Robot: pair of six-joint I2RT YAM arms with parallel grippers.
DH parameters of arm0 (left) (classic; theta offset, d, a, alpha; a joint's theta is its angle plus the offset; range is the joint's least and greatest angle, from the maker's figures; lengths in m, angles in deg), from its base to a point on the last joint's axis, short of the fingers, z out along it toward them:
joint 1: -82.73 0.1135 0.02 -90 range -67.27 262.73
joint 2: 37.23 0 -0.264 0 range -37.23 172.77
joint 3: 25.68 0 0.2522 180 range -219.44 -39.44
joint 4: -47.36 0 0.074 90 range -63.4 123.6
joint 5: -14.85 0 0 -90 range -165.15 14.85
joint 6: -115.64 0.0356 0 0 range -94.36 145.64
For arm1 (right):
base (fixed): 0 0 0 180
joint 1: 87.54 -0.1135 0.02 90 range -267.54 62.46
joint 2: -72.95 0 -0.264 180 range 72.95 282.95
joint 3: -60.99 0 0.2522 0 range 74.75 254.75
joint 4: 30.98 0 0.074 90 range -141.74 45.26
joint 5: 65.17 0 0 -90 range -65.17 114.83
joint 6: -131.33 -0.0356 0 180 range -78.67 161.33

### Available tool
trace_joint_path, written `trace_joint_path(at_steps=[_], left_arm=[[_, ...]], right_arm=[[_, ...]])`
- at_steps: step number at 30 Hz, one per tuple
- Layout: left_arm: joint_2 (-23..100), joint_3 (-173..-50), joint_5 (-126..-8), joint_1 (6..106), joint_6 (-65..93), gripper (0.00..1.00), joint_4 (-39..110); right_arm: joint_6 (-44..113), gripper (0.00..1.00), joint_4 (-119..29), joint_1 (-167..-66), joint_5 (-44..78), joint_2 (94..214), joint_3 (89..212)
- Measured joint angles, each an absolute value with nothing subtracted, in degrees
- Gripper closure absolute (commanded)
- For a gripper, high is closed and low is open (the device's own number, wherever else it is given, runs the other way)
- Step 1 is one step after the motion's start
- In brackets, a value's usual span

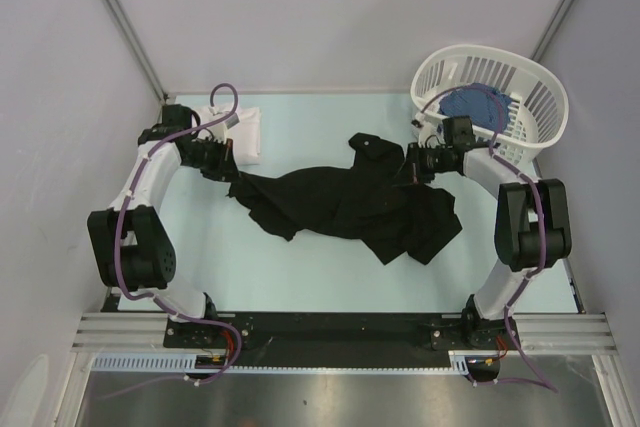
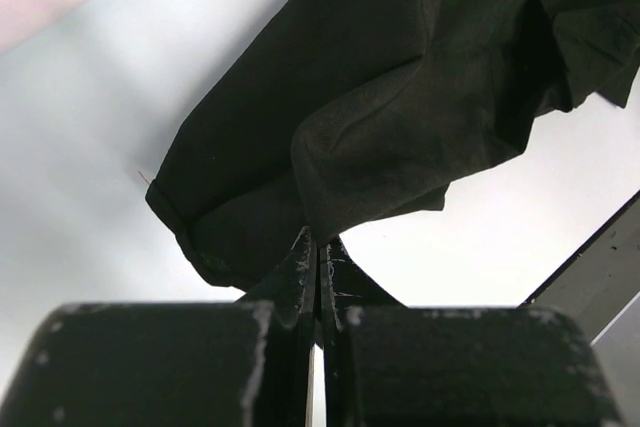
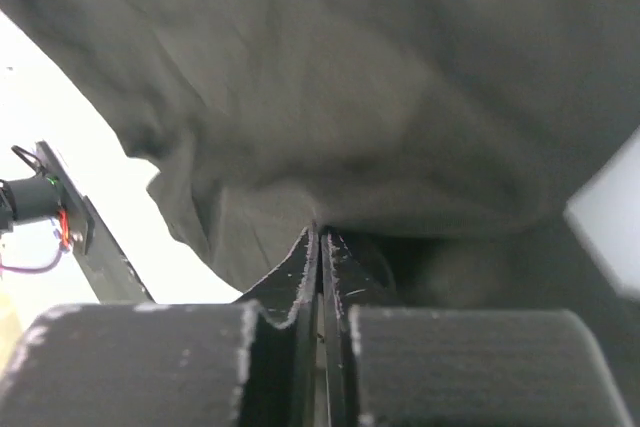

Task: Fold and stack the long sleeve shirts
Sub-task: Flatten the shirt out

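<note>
Jaws on shirt [image 1: 340, 209], cloth [image 1: 478, 105] in basket [image 1: 545, 112]

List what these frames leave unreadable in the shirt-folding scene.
- Top view: black shirt collar and buttons, lost in dark bunched folds.
- Top view: white shirt, partly behind the left arm; fold quality unclear.
- Top view: blue item in the basket, too small to identify.
- Right wrist view: blurred black cloth fills the frame.

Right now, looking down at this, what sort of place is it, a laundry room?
More likely a robotics test cell. Plain walls box in a table, the left arm and right arm are bolted to a metal rail, and the black shirt and white basket look like practice props.
</note>
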State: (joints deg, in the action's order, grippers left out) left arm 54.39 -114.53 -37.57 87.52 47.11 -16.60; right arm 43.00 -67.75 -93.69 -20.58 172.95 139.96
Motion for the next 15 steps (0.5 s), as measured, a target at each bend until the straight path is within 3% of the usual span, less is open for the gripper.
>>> trace_joint_path(at_steps=[6,11,15], left_arm=[[54.4,-114.5,-37.9,87.5,47.1,1.00,-16.6],[54.6,-114.5,-37.9,87.5,47.0,1.00,-16.2],[55.3,-114.5,-37.9,87.5,46.6,1.00,-15.4]], right_arm=[[35.2,1.00,-58.3,-95.9,-21.8,173.4,148.4],[32.1,1.00,-50.7,-98.4,-21.2,180.5,158.5],[31.3,0.60,-49.5,-99.7,-20.4,186.0,159.9]])
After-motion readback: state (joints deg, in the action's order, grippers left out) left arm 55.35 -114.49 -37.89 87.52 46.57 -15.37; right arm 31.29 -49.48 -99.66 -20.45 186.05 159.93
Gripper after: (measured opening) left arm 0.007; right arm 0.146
